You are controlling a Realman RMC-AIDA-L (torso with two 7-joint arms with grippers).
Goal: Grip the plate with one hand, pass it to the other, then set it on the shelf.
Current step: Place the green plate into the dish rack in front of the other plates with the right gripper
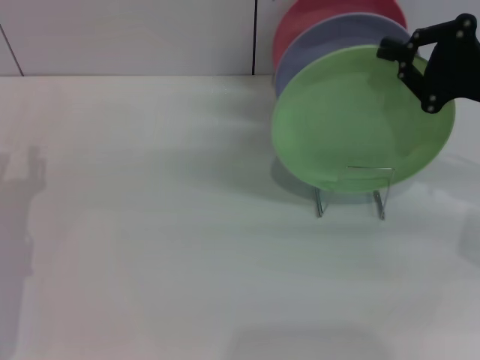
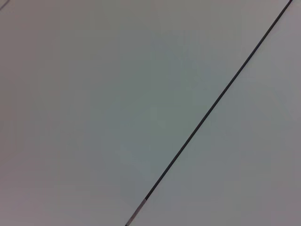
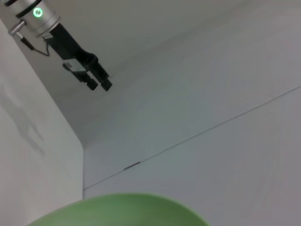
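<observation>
Green plate (image 1: pixel 352 124) stands upright in the wire shelf (image 1: pixel 352 196), far right on the table (image 1: pixel 150 247), frontmost of 3 plates; lavender plate (image 1: pixel 330 37) and red plate (image 1: pixel 315 15) sit behind it. Right end effector (image 1: pixel 396 58) is at the plate's upper right rim w/ fingers nearly shut, touching or not: can't tell. Left end effector (image 3: pixel 98 81) hangs in the air, well apart from the plate, fingers partly open.
</observation>
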